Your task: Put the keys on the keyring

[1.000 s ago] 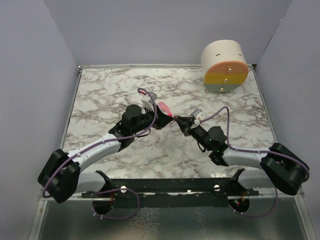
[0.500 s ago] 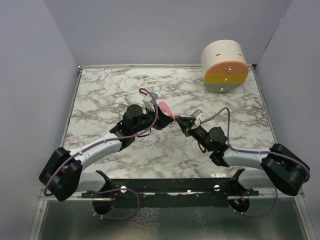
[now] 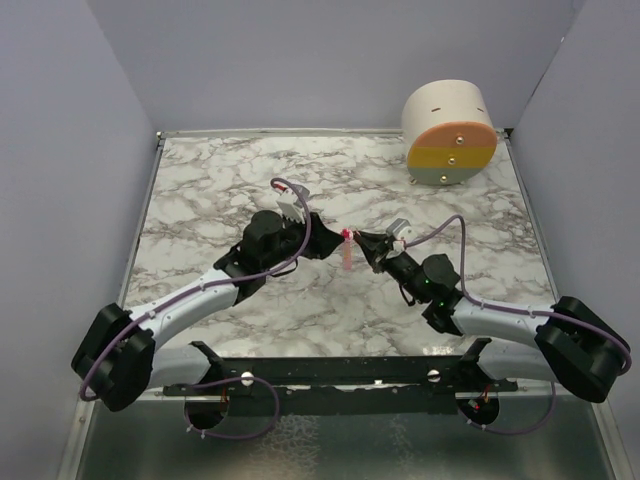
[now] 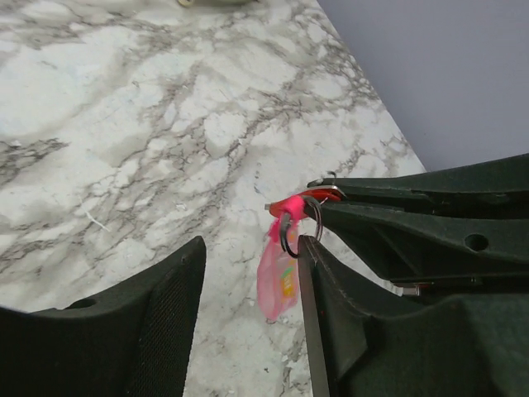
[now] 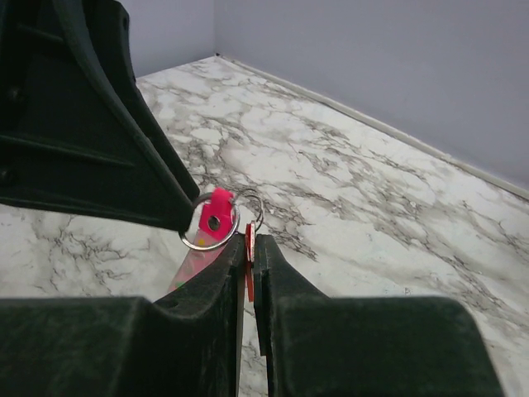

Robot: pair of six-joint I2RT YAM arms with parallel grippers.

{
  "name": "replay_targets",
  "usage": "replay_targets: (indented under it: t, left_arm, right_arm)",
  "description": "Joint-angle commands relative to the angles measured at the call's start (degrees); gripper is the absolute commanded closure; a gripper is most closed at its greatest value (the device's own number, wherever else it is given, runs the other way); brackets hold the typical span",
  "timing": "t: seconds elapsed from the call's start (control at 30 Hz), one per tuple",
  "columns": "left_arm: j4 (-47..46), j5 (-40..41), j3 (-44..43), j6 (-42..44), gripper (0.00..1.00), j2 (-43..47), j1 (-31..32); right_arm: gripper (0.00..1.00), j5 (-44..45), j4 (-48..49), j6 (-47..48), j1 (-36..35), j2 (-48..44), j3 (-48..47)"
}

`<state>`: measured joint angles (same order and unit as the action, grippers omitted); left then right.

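My right gripper (image 3: 358, 240) (image 5: 250, 241) is shut on the red head of the key (image 5: 249, 263), a little above the table's middle. The keyring (image 5: 208, 225) hangs at the key's top, and its pink strap (image 4: 278, 279) dangles straight down (image 3: 346, 254). In the left wrist view the ring (image 4: 302, 225) sits just under the red key head (image 4: 296, 203). My left gripper (image 3: 322, 240) (image 4: 252, 248) is open, its jaws wide apart. One fingertip (image 5: 169, 207) touches the ring's edge. The key's blade is hidden between my right fingers.
A round cream box (image 3: 450, 132) with an orange, yellow and grey face stands at the back right corner. Grey walls close in the marble table (image 3: 220, 190) on the left, back and right. A black rail (image 3: 340, 375) runs along the near edge.
My left gripper has let go of the pink strap and opened. The strap, which pointed up and left, has swung down and hangs from the key in my right gripper.
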<state>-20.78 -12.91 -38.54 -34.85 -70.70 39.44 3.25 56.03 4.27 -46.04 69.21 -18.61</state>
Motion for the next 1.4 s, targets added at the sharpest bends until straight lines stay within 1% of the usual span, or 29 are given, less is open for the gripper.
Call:
replay_targets:
  t: [0.0,0.1,0.17,0.3,0.43,0.63,0.77,0.83,1.0,1.2,1.37]
  left_arm:
    - [3.51,9.85,1.66,2.79,0.49,7.24,-0.07]
    - [3.99,13.35,3.49,4.25,0.48,11.93,-0.07]
    - [3.87,14.78,4.67,5.21,0.48,14.46,-0.07]
    - [2.66,16.21,7.14,7.22,0.48,17.98,-0.06]
    - [1.01,16.25,8.25,8.82,0.48,18.48,-0.07]
    - [-3.59,14.58,9.11,10.38,0.5,15.74,-0.07]
    - [-7.77,13.95,10.2,11.16,0.54,13.93,-0.07]
    - [-10.09,13.18,10.95,11.48,0.56,13.42,-0.07]
    - [-13.4,11.15,12.1,12.45,0.56,12.36,-0.07]
    - [-17.78,8.2,12.99,14.26,0.54,10.77,-0.07]
    - [-20.36,3.13,13.06,17.32,0.54,9.63,-0.07]
  right_arm:
    - [0.91,2.11,-2.09,0.13,-0.01,-0.55,-2.57]
    - [0.91,2.42,-4.14,-0.15,-0.01,0.02,-3.85]
    - [0.92,2.8,-7.46,-0.78,0.01,0.22,-5.47]
    - [0.93,2.98,-12.06,-1.89,-0.01,0.5,-7.85]
    - [0.94,3.02,-15.15,-2.41,-0.01,0.84,-9.42]
    - [0.96,1.18,-17.73,-2.86,-0.01,-0.17,-10.31]
    - [0.99,-2.84,-18.23,1.0,0.0,-2.19,-9.13]
    - [0.99,-4.65,-16.88,3.3,-0.01,-3.39,-8.06]
    - [0.99,-11.0,-12.65,9.34,-0.01,-4.93,-5.49]
    - [0.99,-18.66,-18.2,15.2,0.07,-4.44,-8.53]
    - [0.99,-23.78,-24.97,17.78,0.1,-4.86,-12.66]
